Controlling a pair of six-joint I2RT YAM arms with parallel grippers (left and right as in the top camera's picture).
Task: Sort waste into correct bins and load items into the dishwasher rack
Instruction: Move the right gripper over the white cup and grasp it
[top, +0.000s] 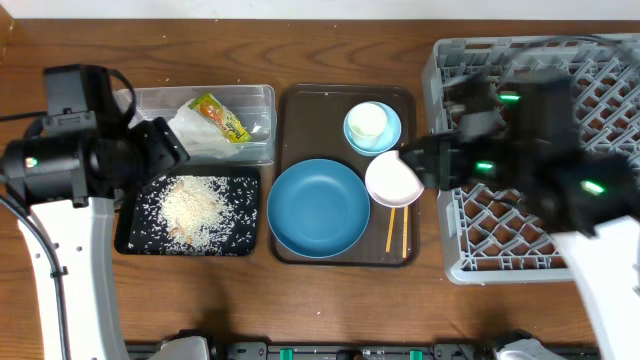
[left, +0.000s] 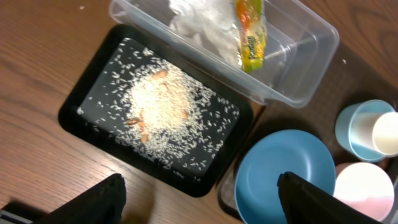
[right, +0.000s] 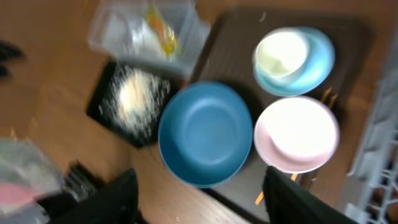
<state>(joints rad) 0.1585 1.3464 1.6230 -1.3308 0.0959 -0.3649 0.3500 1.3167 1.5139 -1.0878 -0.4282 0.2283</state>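
Observation:
The clear tub (top: 256, 97) holds the white napkin (left: 199, 18) and the green-and-orange wrapper (left: 249, 31). Rice (left: 161, 102) lies heaped in the black tray (left: 205, 183). On the brown tray, the blue plate (top: 318, 207) sits beside the white bowl (top: 393, 180), the chopsticks (top: 397, 230) and a light-blue bowl (top: 385, 140) holding the cream cup (top: 367, 121). My left gripper (left: 199, 202) hangs open and empty above the black tray. My right gripper (right: 199, 199) is open above the plate and white bowl (right: 297, 134), gripping nothing. The grey rack (top: 540, 230) stands at the right.
The dark brown serving tray (top: 345, 95) lies between the two bins and the rack. My right arm's body covers much of the rack's top. Bare wooden tabletop (top: 330, 300) shows along the front edge. The right wrist view is blurred.

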